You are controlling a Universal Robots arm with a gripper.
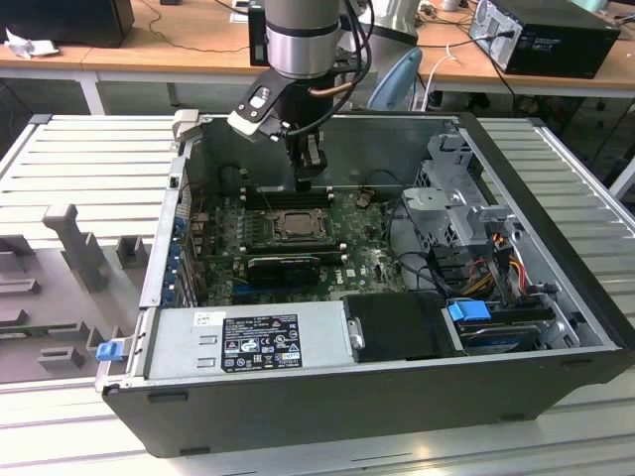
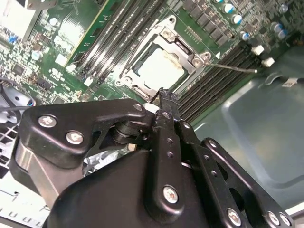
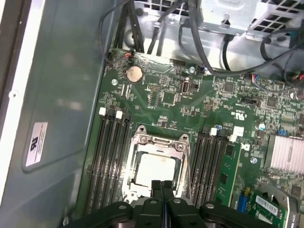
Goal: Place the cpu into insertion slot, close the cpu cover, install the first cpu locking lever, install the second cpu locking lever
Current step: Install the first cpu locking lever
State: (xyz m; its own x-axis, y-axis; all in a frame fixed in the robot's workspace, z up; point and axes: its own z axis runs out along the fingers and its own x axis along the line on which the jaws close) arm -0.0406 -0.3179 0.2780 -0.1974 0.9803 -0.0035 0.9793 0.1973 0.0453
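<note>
The cpu [image 3: 154, 170] lies flat in the insertion slot [image 1: 295, 226] on the green board, its pale silvery face up. The cpu cover [image 3: 159, 140] sits down over it as a metal frame, and the chip [image 2: 159, 70] shows through its cut-out. A thin metal lever rod [image 2: 232, 68] sticks out from one socket corner across the memory slots. My gripper [image 3: 162, 184] hangs just above the socket's edge with its fingers pressed together and nothing between them. In the exterior view the gripper [image 1: 310, 177] is over the far side of the socket.
Long black memory slots [image 3: 111, 161] flank the socket on both sides. A long black card [image 1: 283, 266] lies in front of it, with the power supply [image 1: 248, 342] nearer still. A drive cage [image 1: 456, 208] and cables fill the exterior view's right. Case walls [image 1: 169, 228] surround the board.
</note>
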